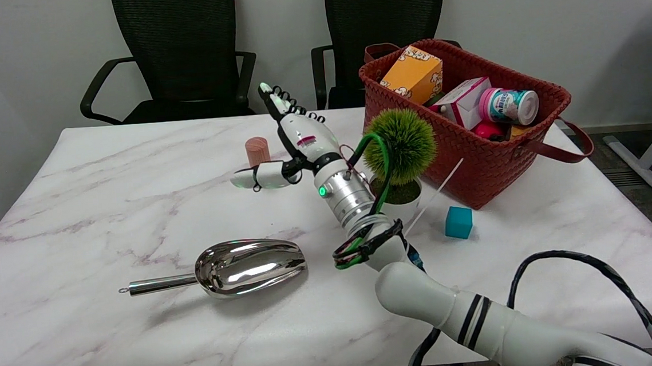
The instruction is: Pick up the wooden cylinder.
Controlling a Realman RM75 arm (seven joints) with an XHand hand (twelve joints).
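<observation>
A robot's right hand [294, 142] reaches across a marble table [76, 223] toward a wooden cylinder [257, 151], its fingers spread wide and holding nothing. The cylinder stands upright on the tabletop, well to the left of a red woven basket [491, 165], and sits in the gap between the hand's outstretched fingers [274, 100] and its thumb [259, 176], which points left just in front of it; whether any part of the hand touches the wood cannot be told. The basket holds an orange box [413, 76], a white and pink box [461, 100], a pink-lidded canister [509, 106] lying on its side, and something red beneath them. Just in front of the basket's left corner stands a small potted plant [400, 143] with a round green head, partly hidden by the robot's wrist. A teal cube [458, 222] rests in front of the basket, and a shiny metal scoop [234, 268] lies far to the basket's front left. Two black office chairs [179, 50] stand behind the table.
</observation>
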